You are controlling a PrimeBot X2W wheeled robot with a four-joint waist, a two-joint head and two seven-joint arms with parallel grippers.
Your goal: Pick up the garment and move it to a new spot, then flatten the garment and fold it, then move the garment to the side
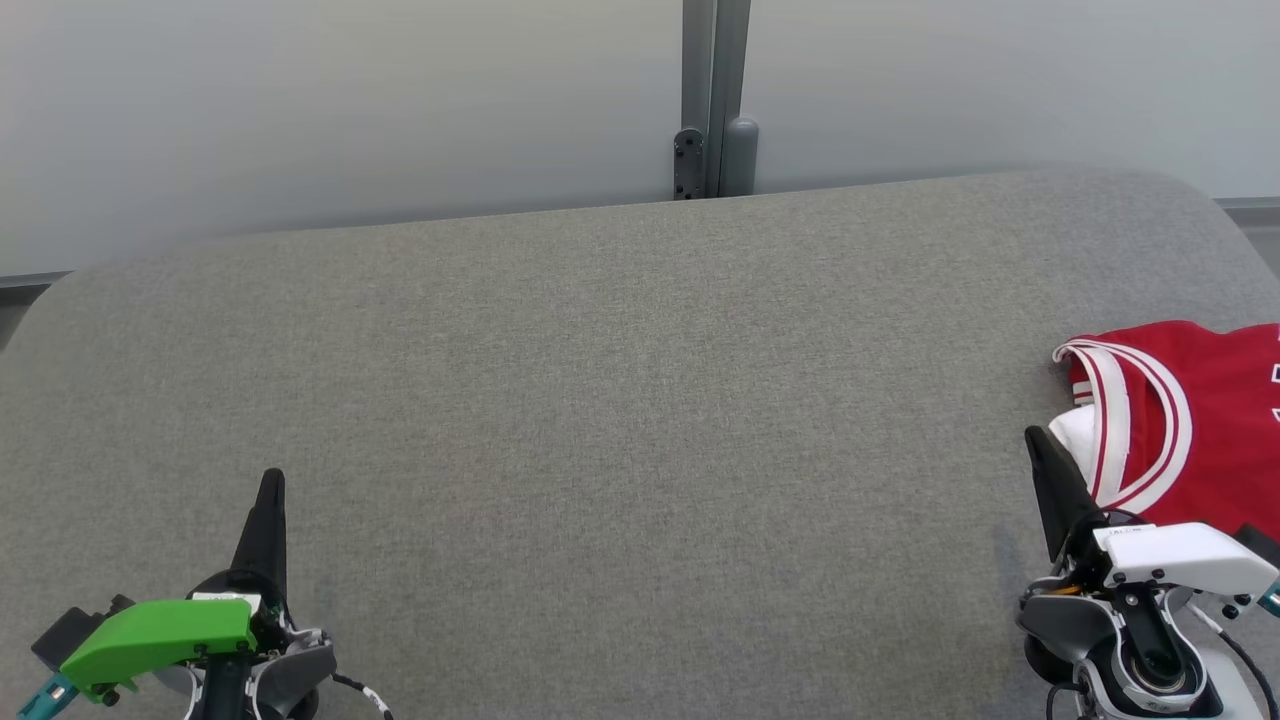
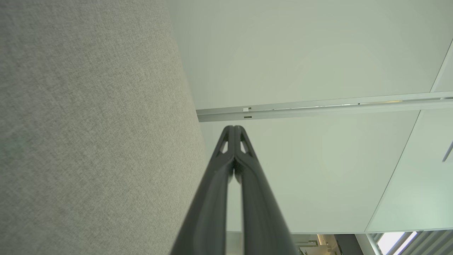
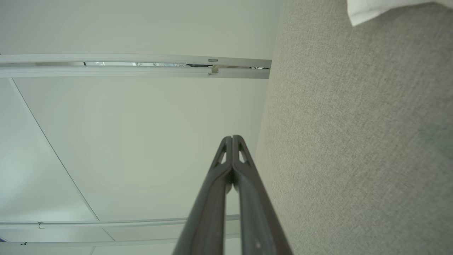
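Both grippers, left gripper [image 1: 270, 490] and right gripper [image 1: 1040, 450], were closed, empty. Garment [image 1: 1190, 400] lay at table [image 1: 620, 400] right edge, apparently folded; final step looked done, else right reach needed.

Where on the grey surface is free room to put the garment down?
The grey surface is bare from the left hand across the middle to the right hand. Only the right edge is crowded, where the red garment lies.
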